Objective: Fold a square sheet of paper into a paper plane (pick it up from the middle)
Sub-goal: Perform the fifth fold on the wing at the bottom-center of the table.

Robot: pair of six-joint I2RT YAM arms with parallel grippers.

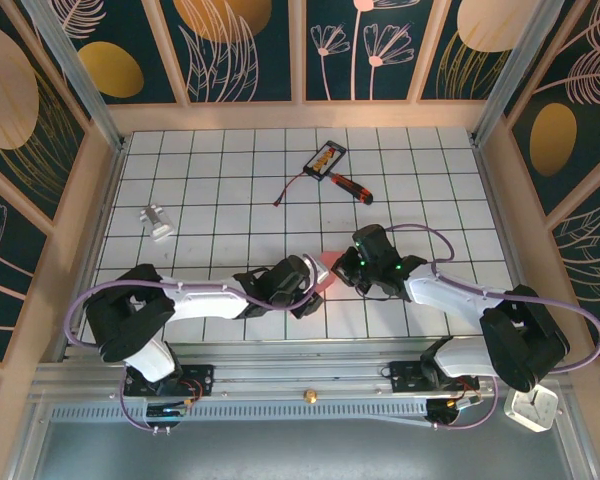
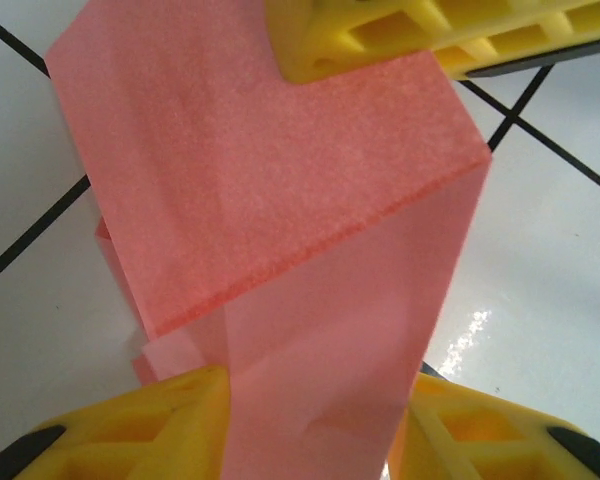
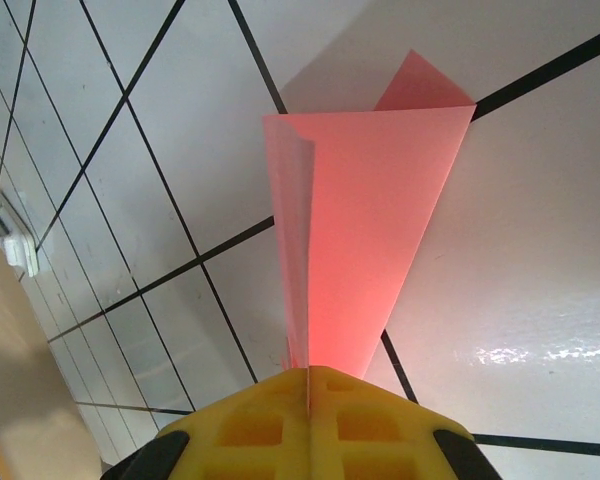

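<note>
Two tools at mid-fold: right tool (image 3: pixel 308 385) is clamped tight on the paper (image 3: pixel 360 220); left tool (image 2: pixel 310 400) stands part open astride it. We judge the left must close next and crease.

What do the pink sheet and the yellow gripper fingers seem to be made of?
The pink sheet: thin matte paper, likely; it holds sharp creases and light glows through. The right gripper's fingers: yellow plastic, probably moulded or printed, matte, with square pockets.

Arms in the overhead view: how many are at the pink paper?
2. The left gripper, on the left, has jaws apart around the pink paper; the right gripper pinches it from the right.
</note>
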